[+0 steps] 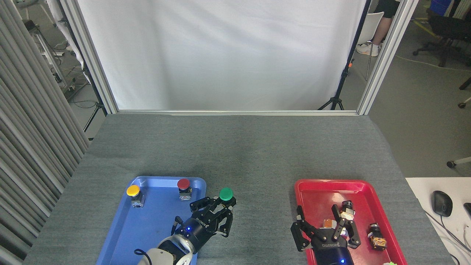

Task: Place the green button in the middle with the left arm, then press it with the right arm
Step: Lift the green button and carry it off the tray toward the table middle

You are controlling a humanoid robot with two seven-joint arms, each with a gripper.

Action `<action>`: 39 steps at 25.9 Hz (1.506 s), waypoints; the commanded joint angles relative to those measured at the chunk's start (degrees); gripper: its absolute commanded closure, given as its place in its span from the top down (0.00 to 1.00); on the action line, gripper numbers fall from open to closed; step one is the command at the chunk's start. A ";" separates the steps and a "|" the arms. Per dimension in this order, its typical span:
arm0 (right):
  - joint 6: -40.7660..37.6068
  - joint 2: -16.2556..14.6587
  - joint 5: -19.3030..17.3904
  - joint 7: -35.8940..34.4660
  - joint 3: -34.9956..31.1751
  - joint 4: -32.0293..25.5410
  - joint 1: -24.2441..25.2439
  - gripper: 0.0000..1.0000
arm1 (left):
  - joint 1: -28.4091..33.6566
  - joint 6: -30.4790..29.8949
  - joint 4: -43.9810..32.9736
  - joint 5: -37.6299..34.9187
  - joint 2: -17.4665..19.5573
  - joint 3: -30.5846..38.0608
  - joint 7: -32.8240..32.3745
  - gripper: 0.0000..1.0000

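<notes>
The green button [226, 194] is held up in my left gripper [220, 208], whose black fingers are shut around its base. It hangs over the grey cloth just right of the blue tray [147, 228], at the left edge of the middle [254, 206] between the trays. My right gripper [323, 230] rests over the red tray [320, 191] with its two fingers spread open and nothing held.
A yellow-capped button [133, 192] and a red-capped button [184, 186] stand at the far end of the blue tray. Small parts lie in the red tray [377, 235]. A computer mouse [441, 203] sits on a white desk at right.
</notes>
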 commanded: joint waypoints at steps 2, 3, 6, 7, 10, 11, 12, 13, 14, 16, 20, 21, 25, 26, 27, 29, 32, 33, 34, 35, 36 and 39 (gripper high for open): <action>-0.09 -0.33 0.01 -0.08 0.00 -0.04 0.37 1.00 | -3.56 0.30 7.32 -0.06 -4.61 -0.95 -0.03 0.00; -0.09 -0.33 0.01 -0.17 0.00 -0.04 0.37 1.00 | -4.08 0.39 8.90 -0.06 -5.31 -0.95 -0.03 0.00; -0.18 -0.41 0.01 -0.17 0.09 -0.04 0.55 1.00 | -4.96 2.15 12.50 -0.15 -6.19 -1.13 0.15 0.00; -0.18 -0.41 0.01 -0.17 0.09 -0.04 0.63 1.00 | -5.05 2.76 13.38 -0.06 -6.36 -1.74 0.15 0.00; -0.18 -0.59 0.01 -0.17 0.09 -0.04 1.16 1.00 | -5.67 3.20 14.26 0.03 -6.54 -3.85 0.06 0.00; -0.27 -0.68 0.01 -0.17 0.09 -0.04 1.16 1.00 | -5.67 3.11 14.44 0.12 -6.72 -3.94 0.06 0.00; -0.27 -0.77 0.01 -0.17 0.09 -0.04 1.16 1.00 | -5.67 3.02 14.61 0.12 -7.33 -4.03 0.06 0.00; -0.27 -0.94 0.01 -0.17 0.09 -0.04 1.16 1.00 | -5.58 3.02 14.96 0.20 -7.86 -4.56 0.06 0.00; -0.27 -1.20 0.01 -0.25 0.09 -0.04 1.16 1.00 | -5.58 3.11 15.58 0.29 -7.86 -5.35 0.23 0.00; -0.27 -1.47 0.01 -0.25 0.09 -0.04 1.16 1.00 | -5.58 3.38 16.11 0.82 -7.86 -6.75 0.50 0.00; -0.36 -1.64 -0.08 -0.17 0.09 0.13 1.16 1.00 | -5.58 3.99 16.11 0.82 -7.95 -7.72 0.67 0.00; -0.45 -1.73 -0.08 -0.17 0.09 0.22 1.07 1.00 | -5.58 3.99 16.11 0.73 -7.95 -8.42 0.67 0.00; -0.53 -1.82 -0.25 0.01 0.09 0.31 0.99 1.00 | -5.49 4.08 16.37 0.82 -7.95 -9.57 0.76 0.01; -0.53 -1.82 -0.25 0.01 0.09 0.31 1.07 1.00 | -5.40 4.08 16.37 0.82 -7.95 -9.57 0.76 0.02; -0.53 -1.82 -0.17 0.10 0.09 0.31 0.99 1.00 | -5.32 4.25 16.37 0.82 -7.86 -9.65 0.76 0.05; -0.53 -1.91 -0.17 0.01 0.09 0.31 0.99 1.00 | -5.31 4.43 16.37 0.91 -7.95 -9.65 0.76 0.13; -0.53 -2.08 -0.17 -0.08 0.09 0.13 0.99 1.00 | -5.23 5.66 16.37 1.00 -7.95 -9.65 0.85 0.51; -0.53 -2.17 -0.17 -0.08 0.09 0.13 1.07 1.00 | -5.05 5.66 16.37 1.00 -7.86 -9.65 1.11 0.62; -0.53 -2.26 -0.17 -0.08 0.09 0.22 1.07 1.00 | -4.96 5.57 16.37 1.00 -7.86 -9.57 1.38 0.70; -0.53 -2.43 -0.17 -0.08 0.09 0.22 1.07 1.00 | -4.88 5.49 16.28 1.08 -7.86 -9.65 1.55 0.77; -0.62 -2.70 -0.17 -0.08 0.09 0.22 1.25 1.00 | -4.35 5.49 16.19 1.08 -7.86 -9.65 1.64 0.86; -0.62 -2.70 -0.17 0.19 0.17 0.22 1.25 1.00 | -2.50 5.13 14.79 1.08 -7.95 -9.65 1.64 1.00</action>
